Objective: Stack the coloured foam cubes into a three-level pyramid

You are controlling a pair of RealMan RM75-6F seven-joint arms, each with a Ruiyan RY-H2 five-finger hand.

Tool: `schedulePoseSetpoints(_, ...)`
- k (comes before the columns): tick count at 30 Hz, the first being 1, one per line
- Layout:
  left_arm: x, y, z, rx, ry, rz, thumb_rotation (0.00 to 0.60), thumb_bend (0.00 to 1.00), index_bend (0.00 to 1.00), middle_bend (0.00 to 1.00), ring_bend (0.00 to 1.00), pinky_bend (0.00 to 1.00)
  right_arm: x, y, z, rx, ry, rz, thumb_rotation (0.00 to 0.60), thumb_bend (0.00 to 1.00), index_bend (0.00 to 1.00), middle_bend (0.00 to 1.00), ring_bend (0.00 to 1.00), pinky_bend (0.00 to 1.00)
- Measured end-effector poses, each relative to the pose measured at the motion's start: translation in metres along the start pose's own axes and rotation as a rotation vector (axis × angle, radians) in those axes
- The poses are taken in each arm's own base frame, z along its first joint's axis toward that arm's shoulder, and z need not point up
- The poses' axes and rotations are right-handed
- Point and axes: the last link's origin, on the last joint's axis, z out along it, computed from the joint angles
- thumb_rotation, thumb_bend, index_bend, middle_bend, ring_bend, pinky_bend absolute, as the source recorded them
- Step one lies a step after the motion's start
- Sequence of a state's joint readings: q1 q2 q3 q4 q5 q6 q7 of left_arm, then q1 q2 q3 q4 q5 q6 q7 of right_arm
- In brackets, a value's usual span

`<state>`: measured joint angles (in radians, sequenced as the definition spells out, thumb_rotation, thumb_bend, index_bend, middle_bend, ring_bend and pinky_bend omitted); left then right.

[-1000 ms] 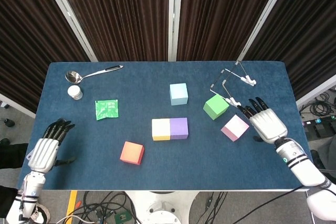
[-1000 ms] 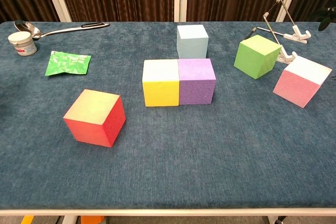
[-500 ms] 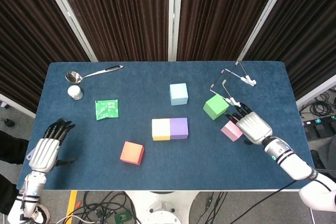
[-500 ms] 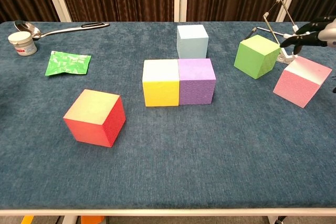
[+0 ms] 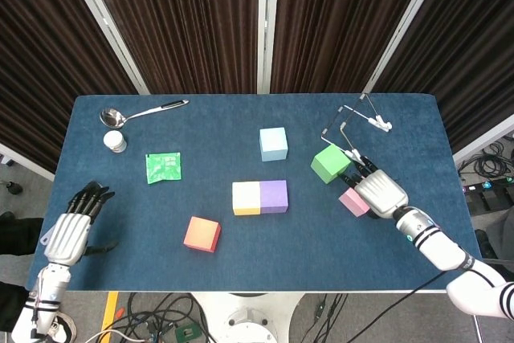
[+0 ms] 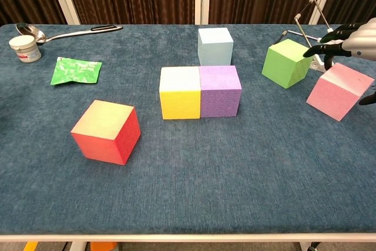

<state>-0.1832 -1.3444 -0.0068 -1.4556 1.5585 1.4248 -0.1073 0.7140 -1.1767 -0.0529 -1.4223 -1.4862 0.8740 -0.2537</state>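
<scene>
Right hand [image 5: 377,193] fingertips [image 6: 320,45] spread over the pink cube [image 6: 337,91], thumb dropping down its right side at the chest view edge; contact hard to confirm, so whether it's gripping can't be told. Head view: hand covers most of the pink cube, only its left part shows. Chest view cuts the hand off at the frame edge. Green cube [image 5: 330,163] just beside the pink, apart from it. Yellow cube [image 5: 246,198] and purple cube [image 5: 274,196] touching side by side mid-table; light blue cube [image 5: 273,144] behind them, red cube [image 5: 201,234] front left, alone. Left hand [image 5: 72,230] at the table's [image 5: 201,126] left edge, fingers apart, holding nothing; head view only. White wire stand [image 5: 357,130] partly hidden behind the green cube in chest view.
</scene>
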Motion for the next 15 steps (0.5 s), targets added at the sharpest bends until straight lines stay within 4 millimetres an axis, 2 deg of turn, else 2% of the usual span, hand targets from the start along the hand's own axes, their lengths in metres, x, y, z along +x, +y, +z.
schedulePoseSetpoints(5, 0.002, -0.001, 0.0, 0.001, 0.008, -0.003, 0.6, 0.0, 0.15, 0.09, 0.0, 0.07, 0.001, -0.001, -0.001, -0.011, 0.012, 0.011, 0.6, 0.12, 0.0, 0.53, 0.03, 0.0)
schedulePoseSetpoints(15, 0.001, -0.001, 0.0, -0.006, 0.015, -0.014, 0.6, 0.0, 0.15, 0.09, 0.0, 0.07, 0.026, -0.019, 0.001, -0.026, 0.037, 0.165, 0.6, 0.12, 0.0, 0.61, 0.06, 0.0)
